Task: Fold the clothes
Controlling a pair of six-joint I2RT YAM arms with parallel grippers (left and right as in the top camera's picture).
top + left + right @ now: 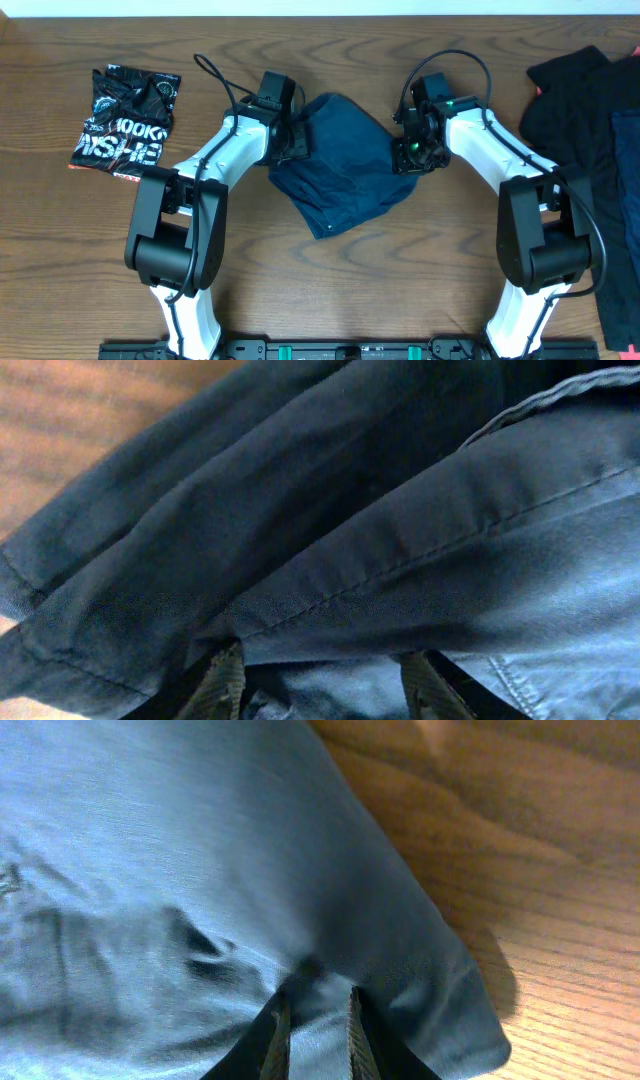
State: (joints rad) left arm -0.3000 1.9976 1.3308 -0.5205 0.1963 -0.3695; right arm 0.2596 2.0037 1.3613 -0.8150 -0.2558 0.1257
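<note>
A dark blue garment (pixel 340 170) lies bunched in the middle of the wooden table. My left gripper (pixel 292 140) is at its left edge. In the left wrist view its fingers (pixel 325 685) stand wide apart, with folds and a seam of the blue cloth (pixel 380 540) over and between them. My right gripper (pixel 410 155) is at the garment's right edge. In the right wrist view its fingers (pixel 313 1030) are close together, pinching a fold of the blue cloth (pixel 150 870) near its corner.
A crumpled black plastic bag with white print (pixel 125 120) lies at the far left. A pile of black, blue and red clothes (pixel 590 110) lies at the right edge. Bare wood (pixel 540 870) lies beside the garment's right corner.
</note>
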